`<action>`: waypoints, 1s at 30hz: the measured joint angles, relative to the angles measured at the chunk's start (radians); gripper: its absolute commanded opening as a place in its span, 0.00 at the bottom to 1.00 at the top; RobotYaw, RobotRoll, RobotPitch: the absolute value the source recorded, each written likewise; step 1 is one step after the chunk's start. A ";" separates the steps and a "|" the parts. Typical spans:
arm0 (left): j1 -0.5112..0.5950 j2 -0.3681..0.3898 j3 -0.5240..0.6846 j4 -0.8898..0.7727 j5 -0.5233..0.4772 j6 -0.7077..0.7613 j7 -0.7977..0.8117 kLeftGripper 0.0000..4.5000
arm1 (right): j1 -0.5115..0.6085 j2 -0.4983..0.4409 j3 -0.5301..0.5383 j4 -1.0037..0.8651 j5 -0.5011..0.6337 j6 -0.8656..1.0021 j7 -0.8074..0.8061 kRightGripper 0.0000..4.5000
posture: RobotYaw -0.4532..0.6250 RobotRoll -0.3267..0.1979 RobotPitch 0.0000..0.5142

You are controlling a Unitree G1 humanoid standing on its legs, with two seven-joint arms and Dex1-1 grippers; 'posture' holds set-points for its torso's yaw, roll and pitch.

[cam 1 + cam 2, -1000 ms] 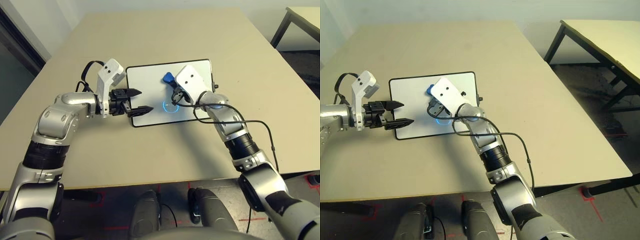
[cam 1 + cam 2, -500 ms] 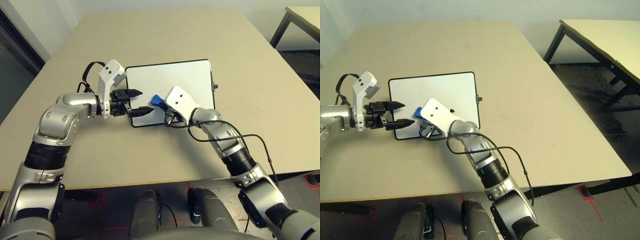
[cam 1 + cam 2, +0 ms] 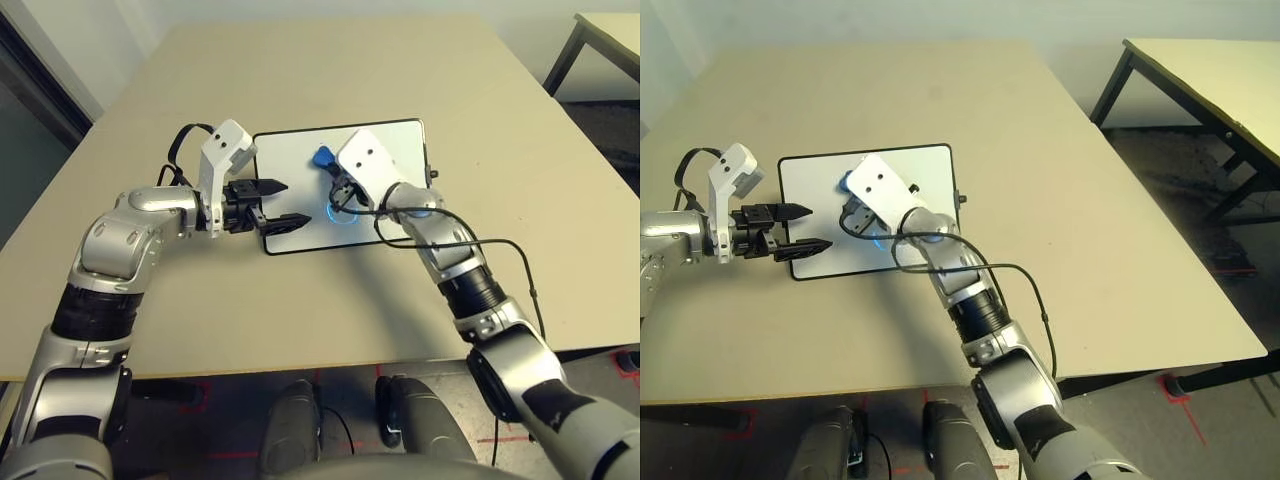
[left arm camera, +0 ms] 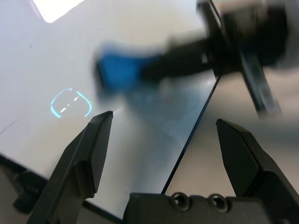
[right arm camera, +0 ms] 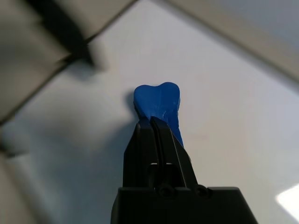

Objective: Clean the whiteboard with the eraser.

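Note:
The whiteboard (image 3: 290, 165) lies flat on the tan table, with a bluish ring of light reflected near its middle. My right gripper (image 3: 329, 168) is shut on the blue eraser (image 3: 322, 156), which it holds against the board's far-left part, beyond the ring. The right wrist view shows the eraser (image 5: 158, 100) pinched between the closed fingers. My left gripper (image 3: 285, 202) stands open over the board's left edge with nothing between its fingers. In the left wrist view the eraser (image 4: 119, 70) and the reflected ring lie ahead of that gripper.
A black cable (image 3: 500, 245) trails from my right forearm over the table. A small black knob (image 3: 433, 173) sticks out of the board's right side. Another table (image 3: 600, 40) stands at the far right, off this one.
My right gripper swept the eraser toward the board's near-left edge, then back up to its far-left part. The reflected ring is still there. The left gripper has stayed put.

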 measured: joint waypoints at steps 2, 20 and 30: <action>0.000 0.000 0.000 0.000 0.000 0.000 0.000 1.00 | 0.014 0.009 0.018 -0.015 0.003 0.027 0.014 0.01 | 0.44 0.62 0.25; -0.001 -0.004 -0.002 -0.003 0.000 0.010 0.000 1.00 | -0.160 0.005 -0.112 0.159 0.003 -0.051 -0.132 0.01 | 0.44 0.62 0.25; -0.002 -0.004 -0.005 -0.003 0.000 0.011 0.000 1.00 | -0.057 0.047 -0.014 0.062 0.014 0.049 -0.046 0.01 | 0.44 0.62 0.26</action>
